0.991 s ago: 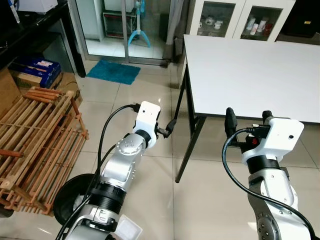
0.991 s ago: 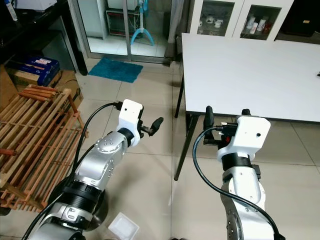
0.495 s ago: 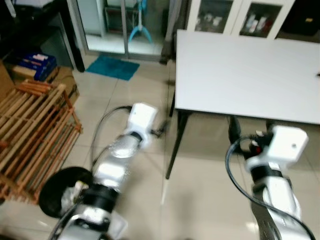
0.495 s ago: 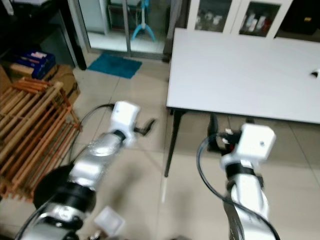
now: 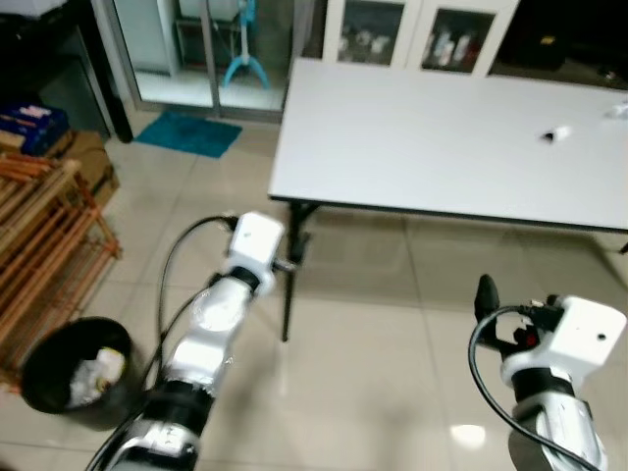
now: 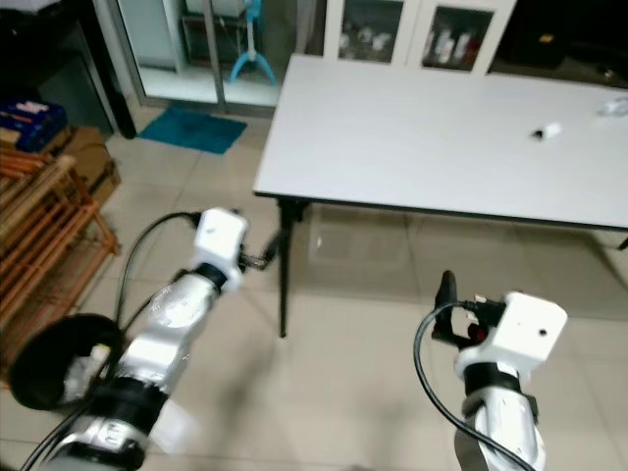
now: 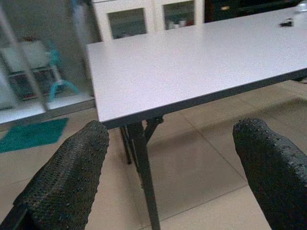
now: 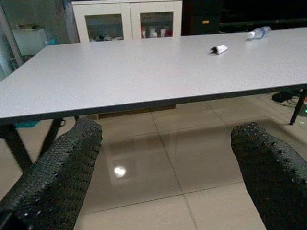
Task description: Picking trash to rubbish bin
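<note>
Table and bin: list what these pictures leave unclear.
- Small white scrap on the table: too small and blurred, every view, to tell what it is.
- Bottle at the table's far edge: tiny; label unreadable; cut off by the eye views' right edge.
- Bin contents: a pale crumpled lump, blurred.
- Cabinet shelves: small items behind glass, unidentifiable.

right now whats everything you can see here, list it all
table: 1, white, ahead
scrap: 1, white, on the table's far right
bottle: 1, clear, far end of the table
bin: 1, black, floor at left, trash inside
rack: 1, wooden, left
mat: 1, teal, by the glass door
cabinet: 1, white, behind the table
left gripper: open, near the table leg
right gripper: open, low at right
</note>
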You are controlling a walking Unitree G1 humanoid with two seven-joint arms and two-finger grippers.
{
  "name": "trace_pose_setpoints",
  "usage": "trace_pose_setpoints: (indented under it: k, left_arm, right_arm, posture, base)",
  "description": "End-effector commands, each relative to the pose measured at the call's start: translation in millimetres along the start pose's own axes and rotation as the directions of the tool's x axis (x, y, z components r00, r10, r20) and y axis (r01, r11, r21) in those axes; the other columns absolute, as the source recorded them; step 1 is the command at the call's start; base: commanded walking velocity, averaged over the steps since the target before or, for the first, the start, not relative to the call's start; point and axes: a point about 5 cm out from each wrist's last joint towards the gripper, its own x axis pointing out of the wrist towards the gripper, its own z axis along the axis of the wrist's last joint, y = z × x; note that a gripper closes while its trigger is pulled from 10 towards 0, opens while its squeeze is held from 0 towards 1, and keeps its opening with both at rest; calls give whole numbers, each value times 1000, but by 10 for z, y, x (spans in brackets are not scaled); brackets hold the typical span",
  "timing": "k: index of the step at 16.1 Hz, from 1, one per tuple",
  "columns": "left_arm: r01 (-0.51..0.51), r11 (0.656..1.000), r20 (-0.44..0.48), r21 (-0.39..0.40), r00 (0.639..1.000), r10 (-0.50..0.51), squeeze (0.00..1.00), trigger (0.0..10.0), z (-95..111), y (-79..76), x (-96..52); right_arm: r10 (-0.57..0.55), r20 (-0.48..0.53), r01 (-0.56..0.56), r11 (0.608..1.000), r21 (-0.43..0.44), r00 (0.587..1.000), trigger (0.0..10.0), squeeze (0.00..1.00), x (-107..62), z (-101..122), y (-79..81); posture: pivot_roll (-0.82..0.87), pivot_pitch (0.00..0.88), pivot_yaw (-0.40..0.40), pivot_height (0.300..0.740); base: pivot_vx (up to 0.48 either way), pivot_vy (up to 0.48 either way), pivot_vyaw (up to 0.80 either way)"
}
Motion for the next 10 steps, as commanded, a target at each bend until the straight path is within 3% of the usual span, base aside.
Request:
trace_pose_setpoints:
  k: [1,4,7,10]
  left_arm:
    - [17,1000,9,11,1000,-17,0,10000,-19,-73,-2]
    - [7,1000,18,19,1000,-8,0,10000,-24,-69,-15]
    - [5,1000,30,26,1000,-6,0,10000,-19,-85,-10]
    - [4,999,23,36,1000,-4,0,10000,-43,-80,-13]
  right_arm:
    - [-16,9,17,1000,-13,1000,10000,0,-28,22,-70]
    - [-20,1,20,999,-29,1000,10000,0,-48,2,-80]
    - [-29,3,30,998,-57,1000,10000,0,-46,-1,-92]
    - [-49,0,48,995,-92,999,10000,0,-67,-40,-135]
  posture:
    - [77,71,-34,740]
    - [76,73,-38,740]
    - [73,74,-36,740]
    - [68,73,-31,740]
  base:
    - [0,-450,0]
    - [0,-470,0]
    - [0,0,0]
    - [0,-480,0]
